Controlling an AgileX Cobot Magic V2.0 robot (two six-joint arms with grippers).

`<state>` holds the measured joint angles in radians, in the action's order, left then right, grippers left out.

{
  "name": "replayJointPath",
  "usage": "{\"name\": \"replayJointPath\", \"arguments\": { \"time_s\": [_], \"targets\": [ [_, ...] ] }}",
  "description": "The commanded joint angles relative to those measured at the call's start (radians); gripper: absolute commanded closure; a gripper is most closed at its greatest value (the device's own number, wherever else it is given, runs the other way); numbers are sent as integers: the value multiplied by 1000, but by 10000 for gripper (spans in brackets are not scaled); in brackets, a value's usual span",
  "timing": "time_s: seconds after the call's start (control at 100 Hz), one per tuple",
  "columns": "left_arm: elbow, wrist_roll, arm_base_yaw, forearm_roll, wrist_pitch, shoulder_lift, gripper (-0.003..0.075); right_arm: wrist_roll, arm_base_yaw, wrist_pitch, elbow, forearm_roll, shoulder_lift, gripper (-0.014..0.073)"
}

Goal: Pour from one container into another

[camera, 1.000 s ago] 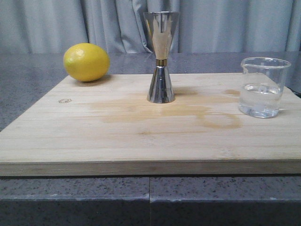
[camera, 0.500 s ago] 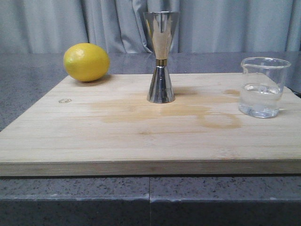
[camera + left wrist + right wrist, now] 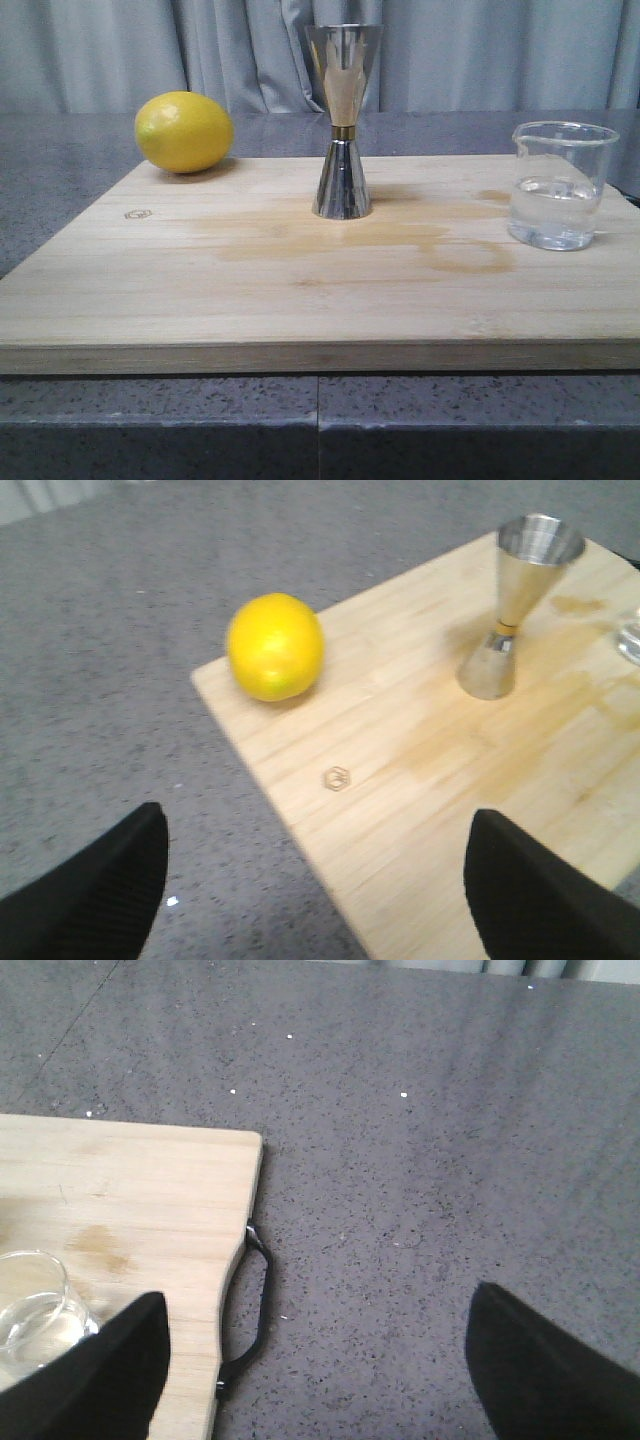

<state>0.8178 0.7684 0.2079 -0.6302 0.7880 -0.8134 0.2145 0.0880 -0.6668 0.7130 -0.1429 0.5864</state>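
A wooden board [image 3: 300, 290] fills the middle of the front view on the grey surface [image 3: 60, 160]; the steel jigger [image 3: 342, 120] stands upright at its upper centre, and the glass beaker [image 3: 558, 185], part full, at the right edge. Both the left hand [image 3: 315, 880] and right hand [image 3: 315, 1360] gape wide, holding nothing. Nothing is gripped yet, so I judge the right hand must next reach the beaker beside it.

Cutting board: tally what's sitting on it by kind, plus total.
Lemon: 1
Steel jigger: 1
Glass beaker, part full of clear liquid: 1
Total: 3 things on the cutting board
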Motion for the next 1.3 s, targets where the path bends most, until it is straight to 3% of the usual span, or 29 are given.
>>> {"name": "replayJointPath", "arguments": {
  "time_s": [0.0, 0.18, 0.48, 0.73, 1.06, 1.29],
  "targets": [
    [33, 92, 51, -136, -50, -61, 155, 14, 1, 62, 34, -14, 17, 41],
    [33, 351, 121, -368, -53, -208, 155, 14, 1, 64, 34, -14, 22, 41],
    [33, 778, 140, -764, -42, -417, 155, 14, 1, 64, 34, -14, 22, 41],
    [33, 1155, 140, -1049, 108, -584, 155, 14, 1, 65, 34, -17, 22, 41],
    [40, 1369, 161, -1216, 226, -751, 155, 14, 1, 65, 34, -23, 22, 41],
    [103, 1391, 228, -1221, 226, -822, 155, 14, 1, 65, 34, -25, 22, 41]
  ]
}}
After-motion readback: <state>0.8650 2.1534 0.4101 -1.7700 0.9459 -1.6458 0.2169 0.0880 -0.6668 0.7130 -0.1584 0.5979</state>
